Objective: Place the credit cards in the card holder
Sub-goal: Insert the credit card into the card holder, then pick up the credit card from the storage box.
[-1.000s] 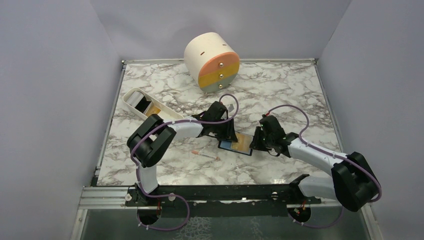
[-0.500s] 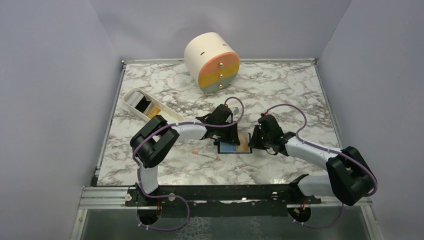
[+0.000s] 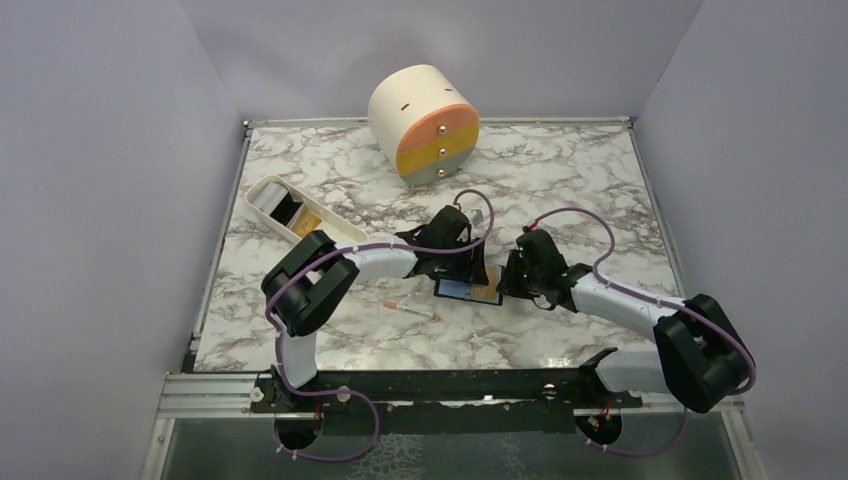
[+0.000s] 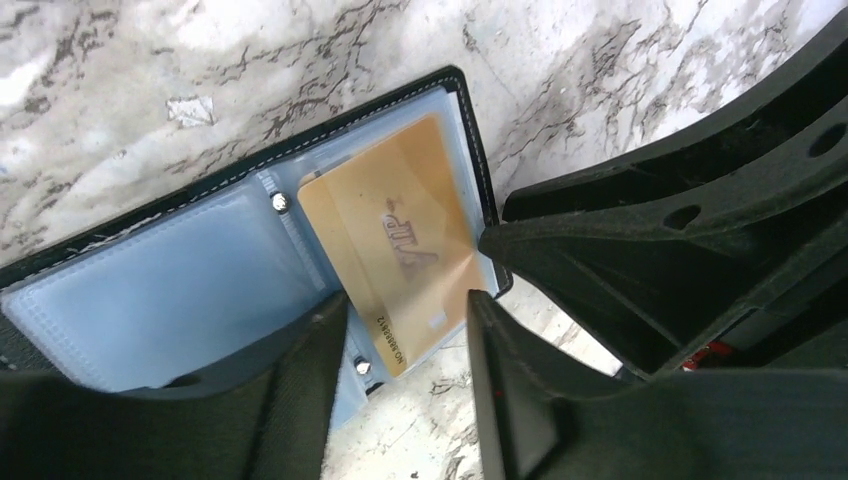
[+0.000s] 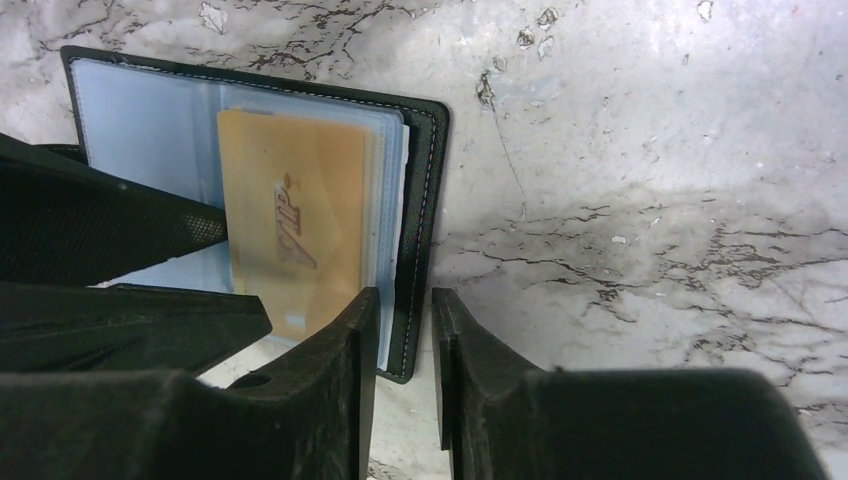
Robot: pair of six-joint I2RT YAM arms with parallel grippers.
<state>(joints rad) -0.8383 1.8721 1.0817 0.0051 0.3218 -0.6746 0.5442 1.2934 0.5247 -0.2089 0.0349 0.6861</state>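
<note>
The card holder (image 4: 230,200) lies open on the marble, a black case with clear bluish sleeves (image 5: 140,120). One orange-gold credit card (image 4: 390,250) marked VIP sits in the right-hand sleeve (image 5: 295,215), and its near end stays within the holder's edge. My left gripper (image 4: 403,300) is open, and that near card corner lies between its fingers with a gap on either side. My right gripper (image 5: 405,305) is closed to a narrow slot, with the holder's black stitched right edge (image 5: 425,180) in the slot. In the top view both grippers meet over the card holder (image 3: 462,290).
A white oblong tray (image 3: 262,190) holding dark and orange items stands at the left. A round cream drawer box (image 3: 425,122) sits at the back. A thin white-and-pink stick (image 3: 410,310) lies just left of the holder. Grey walls enclose the table.
My left gripper's jaws widened, and the gripper shifted slightly right. The holder turned from tilted to nearly square. The right gripper edged left with it.
</note>
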